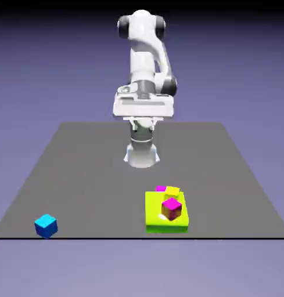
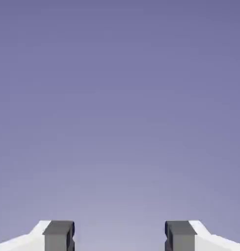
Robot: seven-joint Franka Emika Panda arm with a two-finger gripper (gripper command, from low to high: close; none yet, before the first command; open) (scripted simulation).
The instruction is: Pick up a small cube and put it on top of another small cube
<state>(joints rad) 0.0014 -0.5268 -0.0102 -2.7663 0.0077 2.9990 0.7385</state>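
A lime-green block [image 1: 156, 219] lies on the table [image 1: 97, 180].

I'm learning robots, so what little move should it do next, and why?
Probably swing the open gripper toward the blue cube, since its jaws hold nothing and that cube sits apart, near the table's edge.

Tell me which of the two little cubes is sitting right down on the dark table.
The cyan-topped blue cube, at the exterior view's left; the magenta-topped one is on the lime-green block.
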